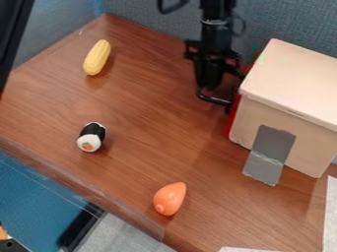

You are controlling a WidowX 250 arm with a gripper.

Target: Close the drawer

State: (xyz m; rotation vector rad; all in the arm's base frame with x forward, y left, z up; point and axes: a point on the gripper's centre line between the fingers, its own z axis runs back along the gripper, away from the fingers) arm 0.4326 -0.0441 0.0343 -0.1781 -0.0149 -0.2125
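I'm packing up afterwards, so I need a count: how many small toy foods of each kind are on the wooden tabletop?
Yellow corn cob: 1
Sushi roll: 1
Orange rounded piece, exact food unclear: 1
Total: 3

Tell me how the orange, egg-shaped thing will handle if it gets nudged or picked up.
The orange, egg-shaped thing will probably roll if nudged, as its sides are rounded and it lies loose on the wooden table. It looks stiff, since it holds a full, smooth shape without sagging. That smooth, curved skin may also make it slip from an off-centre grasp.
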